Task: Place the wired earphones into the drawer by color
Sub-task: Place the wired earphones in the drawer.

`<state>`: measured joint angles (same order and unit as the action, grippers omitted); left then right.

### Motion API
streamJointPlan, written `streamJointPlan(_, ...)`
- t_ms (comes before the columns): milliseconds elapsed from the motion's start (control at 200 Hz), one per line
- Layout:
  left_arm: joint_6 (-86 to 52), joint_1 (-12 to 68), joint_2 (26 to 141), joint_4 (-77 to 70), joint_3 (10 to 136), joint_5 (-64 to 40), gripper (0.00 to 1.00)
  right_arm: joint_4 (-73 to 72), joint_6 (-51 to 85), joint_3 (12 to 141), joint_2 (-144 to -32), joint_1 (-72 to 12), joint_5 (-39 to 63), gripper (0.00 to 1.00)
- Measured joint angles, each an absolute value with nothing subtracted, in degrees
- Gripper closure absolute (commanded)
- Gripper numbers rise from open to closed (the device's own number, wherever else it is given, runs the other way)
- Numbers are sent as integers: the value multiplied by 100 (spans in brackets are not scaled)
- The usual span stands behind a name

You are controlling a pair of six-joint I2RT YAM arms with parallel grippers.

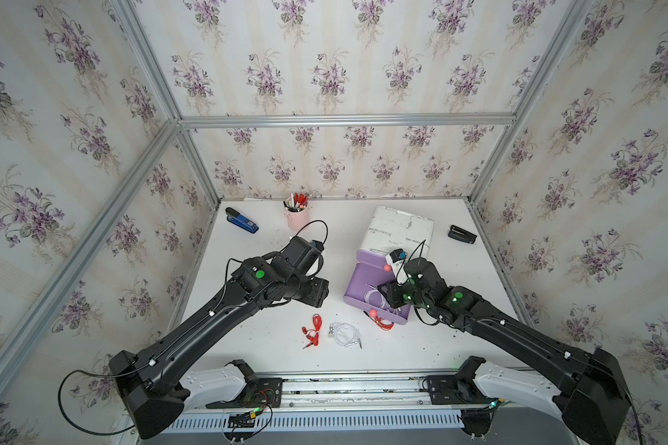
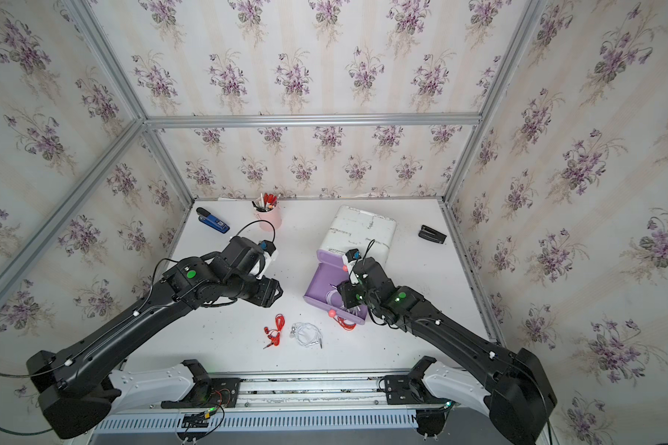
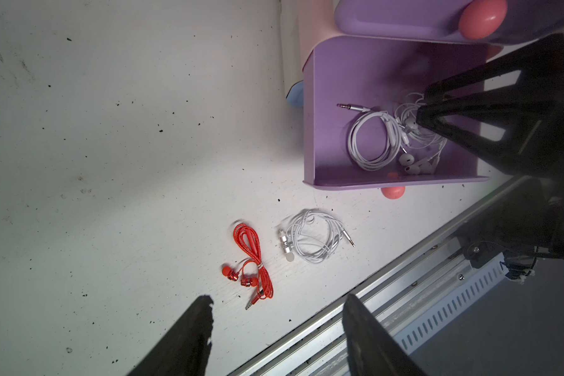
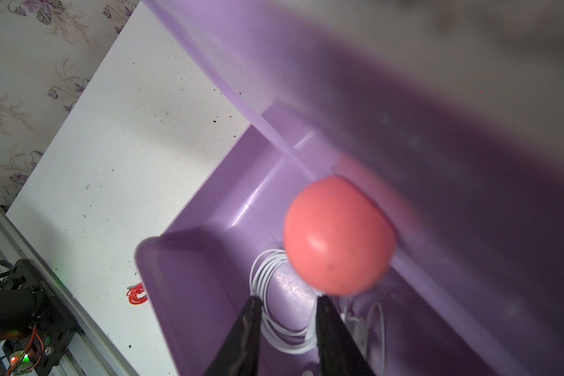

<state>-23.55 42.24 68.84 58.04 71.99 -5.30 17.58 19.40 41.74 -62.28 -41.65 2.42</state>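
While the right gripper (image 4: 287,301) stands inside the open purple drawer (image 1: 357,279), the step in hand seems to be leaving a white pair there.

In both top views the right arm hides its own fingers. On the table (image 1: 270,346) lie the red earphones (image 1: 313,331), just beside them the loose white earphones (image 2: 307,333), and a second red bundle (image 1: 384,323) just at the drawer's front. The left wrist view shows what is hidden from above: the white earphones in the drawer (image 3: 376,143), with the right fingers (image 3: 432,117) at their tangle. The left gripper (image 3: 277,299) hangs partly open and empty above the table. Only the right wrist view shows the right jaws a little apart and pinching nothing, with white cord behind them and a pink knob (image 4: 337,236) close by. Next, I judge, this gripper must rise without snagging the cord, then fetch the loose white pair.
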Motion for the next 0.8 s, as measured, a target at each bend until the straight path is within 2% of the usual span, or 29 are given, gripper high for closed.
streamJointPlan(175,-2357,4215,6761,5693,6930,-869,33,1865,1935,4416,-6077,-4163,222,64)
streamJointPlan(325,-2512,4263,6300,5186,6060,-1549,32,1999,1933,4672,-5887,-4163,220,63)
streamJointPlan(480,-3068,4851,5872,4344,4958,-2082,31,2093,1938,4866,-5699,-4163,217,62)
streamJointPlan(604,-3413,5520,6027,3883,4641,-1914,31,2141,1962,4967,-5629,-4160,200,62)
streamJointPlan(799,-3551,6438,7039,3837,4803,-788,32,2246,2082,4917,-5424,-4160,224,62)
